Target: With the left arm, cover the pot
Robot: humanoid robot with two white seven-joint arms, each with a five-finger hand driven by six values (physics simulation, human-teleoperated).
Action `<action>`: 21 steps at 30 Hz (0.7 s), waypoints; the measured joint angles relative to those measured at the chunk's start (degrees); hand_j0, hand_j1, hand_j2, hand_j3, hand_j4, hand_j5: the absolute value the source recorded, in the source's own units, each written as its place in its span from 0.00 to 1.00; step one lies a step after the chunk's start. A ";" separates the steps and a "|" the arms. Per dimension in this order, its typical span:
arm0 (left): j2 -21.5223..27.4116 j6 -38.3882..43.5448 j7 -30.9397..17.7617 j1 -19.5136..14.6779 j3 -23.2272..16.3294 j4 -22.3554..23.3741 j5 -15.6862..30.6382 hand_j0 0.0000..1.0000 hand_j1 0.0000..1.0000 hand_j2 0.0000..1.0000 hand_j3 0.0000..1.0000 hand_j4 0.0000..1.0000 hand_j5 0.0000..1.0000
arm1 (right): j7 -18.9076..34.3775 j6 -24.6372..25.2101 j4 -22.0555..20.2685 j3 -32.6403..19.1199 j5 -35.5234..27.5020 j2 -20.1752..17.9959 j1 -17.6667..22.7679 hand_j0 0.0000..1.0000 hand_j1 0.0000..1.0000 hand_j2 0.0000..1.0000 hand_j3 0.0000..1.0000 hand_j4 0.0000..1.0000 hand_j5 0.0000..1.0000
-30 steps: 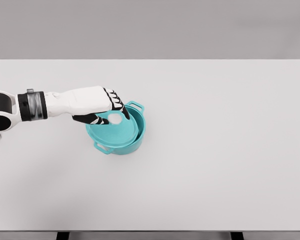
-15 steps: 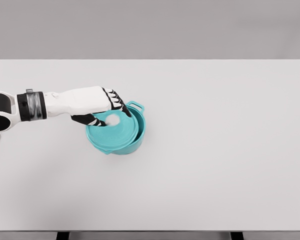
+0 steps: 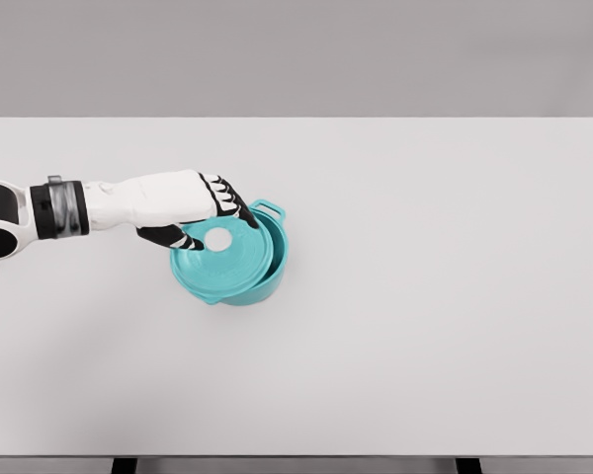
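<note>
On the near stretch of the white counter nothing stands; the work sits farther back, left of the middle. There the teal pot rests on the counter, one loop handle showing at its far right rim. The lid, the same teal with a white round knob at its centre, lies over the pot's mouth but shifted a little to the left and seemingly tilted, so a crescent of the pot's rim and inner wall shows on the right.

The left hand comes in from the left edge and hangs over the lid's far left part. Its thumb and fingers are open and stand apart from the knob, which shows whole between them; it looks let go.

The lid is probably rigid and smooth, light enough for one hand, and apt to slide on the rim. The knob is the sensible grip: it is central, so the lid hangs level.
</note>
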 measured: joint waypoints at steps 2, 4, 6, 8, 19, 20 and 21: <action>0.03 0.00 0.00 -0.09 0.04 -0.07 0.02 0.81 0.81 0.81 0.81 0.81 0.81 | 0.00 0.00 0.00 0.00 0.01 0.00 0.00 1.00 1.00 1.00 1.00 1.00 1.00; 0.06 0.00 0.00 -0.09 0.07 -0.18 0.04 0.81 0.81 0.81 0.81 0.81 0.81 | 0.00 0.00 0.00 0.00 0.01 0.00 0.00 1.00 1.00 1.00 1.00 1.00 1.00; 0.08 0.00 0.00 -0.09 0.09 -0.29 0.05 0.81 0.81 0.81 0.81 0.81 0.81 | 0.00 0.00 0.00 0.00 0.02 0.00 0.00 1.00 1.00 1.00 1.00 1.00 1.00; 0.09 0.00 0.00 -0.09 0.13 -0.40 0.07 0.81 0.81 0.81 0.81 0.81 0.81 | 0.00 0.00 -0.01 0.00 0.02 0.00 0.00 1.00 1.00 1.00 1.00 1.00 1.00; 0.00 0.00 0.00 -0.53 0.11 -0.38 0.07 0.82 0.82 0.82 0.82 0.82 0.82 | 0.00 0.00 0.00 0.00 0.02 0.00 0.00 1.00 1.00 1.00 1.00 1.00 1.00; -0.07 0.00 0.00 -0.53 0.08 -0.33 0.06 0.82 0.82 0.82 0.82 0.82 0.82 | 0.00 0.00 0.00 0.00 0.02 0.00 0.00 1.00 1.00 1.00 1.00 1.00 1.00; -0.14 0.00 0.00 -0.53 0.06 -0.29 0.04 0.82 0.82 0.82 0.82 0.82 0.82 | 0.00 0.00 0.00 0.00 0.02 0.00 0.00 1.00 1.00 1.00 1.00 1.00 1.00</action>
